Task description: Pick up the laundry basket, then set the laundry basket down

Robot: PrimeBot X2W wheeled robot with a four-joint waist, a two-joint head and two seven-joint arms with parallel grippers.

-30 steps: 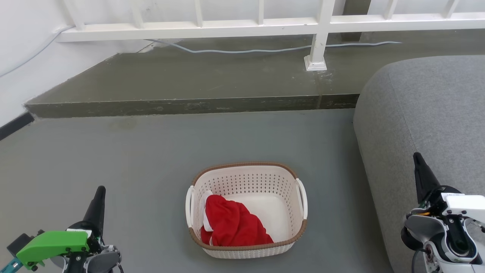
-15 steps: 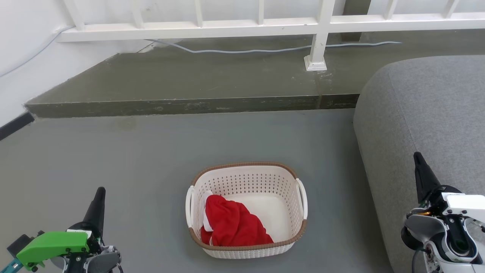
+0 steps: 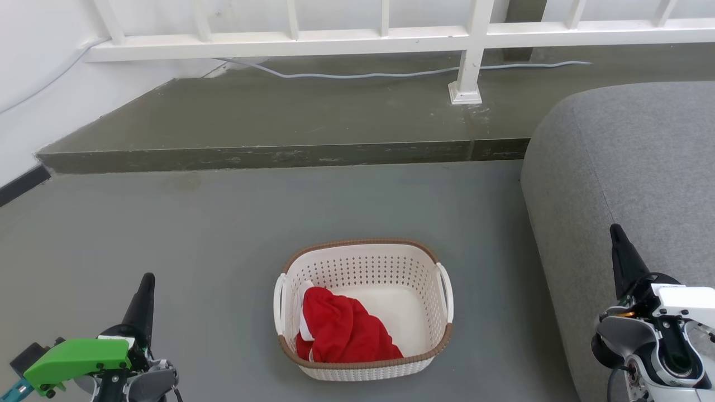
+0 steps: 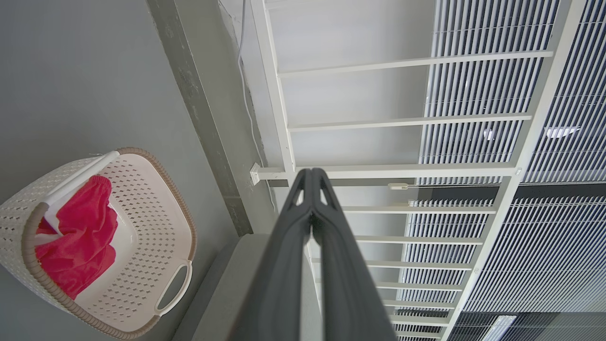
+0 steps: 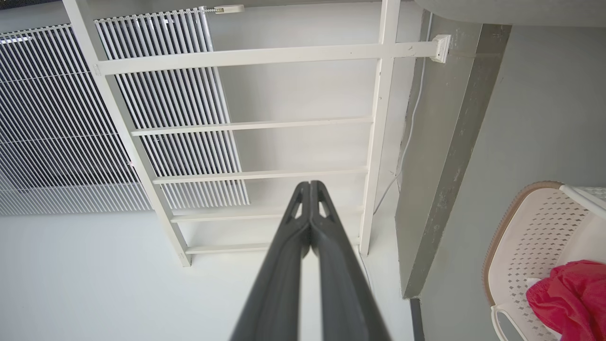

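On the floor (image 3: 223, 234): the laundry basket (image 3: 363, 279); left gripper (image 4: 311, 171), right gripper (image 5: 310, 183) each pinched together; possible housing print (image 3: 668, 288) illegible.

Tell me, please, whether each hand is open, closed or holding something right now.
Left hand: closed, holding nothing.
Right hand: closed, holding nothing.

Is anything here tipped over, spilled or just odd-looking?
Nothing stands out. The laundry basket sits upright on the floor with a red cloth bunched inside. A grey cable trails loosely along the ledge. The left gripper and right gripper are shut, away from it.
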